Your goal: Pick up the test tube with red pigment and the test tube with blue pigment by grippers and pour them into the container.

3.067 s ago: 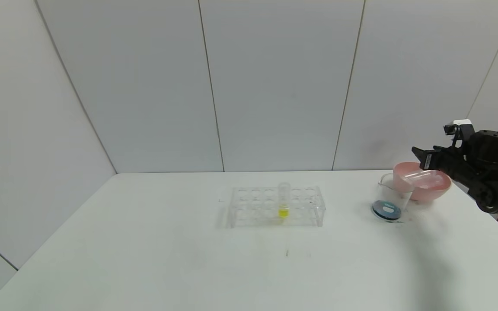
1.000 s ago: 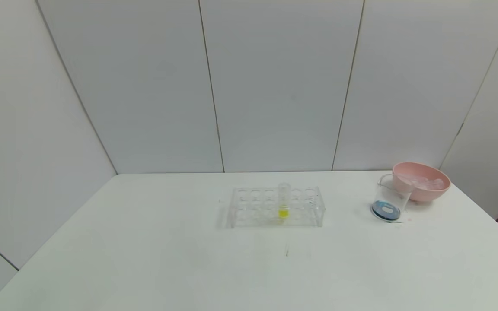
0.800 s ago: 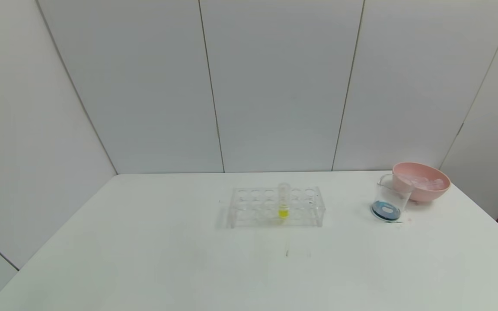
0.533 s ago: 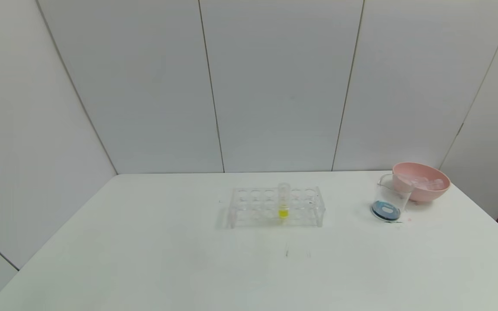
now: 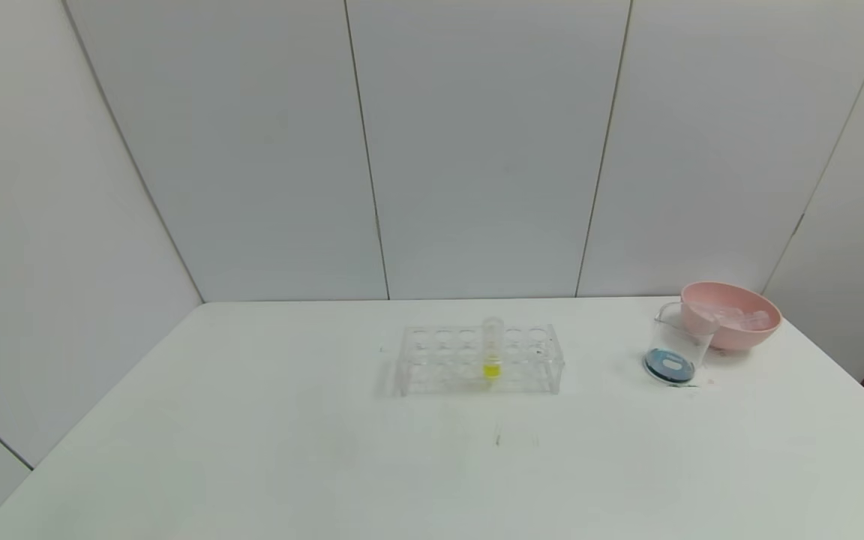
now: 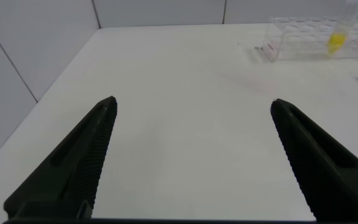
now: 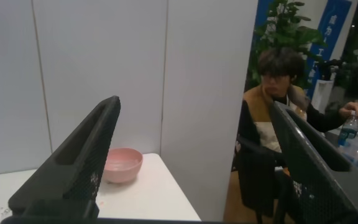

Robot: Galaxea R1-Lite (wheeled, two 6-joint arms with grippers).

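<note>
The container (image 5: 674, 347), a clear beaker, stands at the table's far right with dark blue liquid in its bottom. No tube with red or blue liquid shows. Clear tubes (image 5: 741, 316) lie in the pink bowl (image 5: 732, 334) right behind the beaker, with no coloured liquid visible in them. Neither gripper shows in the head view. My left gripper (image 6: 192, 101) is open and empty over the table's near left part. My right gripper (image 7: 196, 103) is open and empty, off the table's right side, facing the pink bowl (image 7: 122, 165).
A clear tube rack (image 5: 477, 358) stands mid-table with a yellow-liquid tube (image 5: 492, 352) upright in it; it also shows in the left wrist view (image 6: 316, 42). A person (image 7: 278, 124) sits beyond the partition, past the table's right edge.
About three seconds ago my right gripper held a clear tube over the pink bowl. It has since withdrawn out of the head view. Nothing has moved in the last second.
</note>
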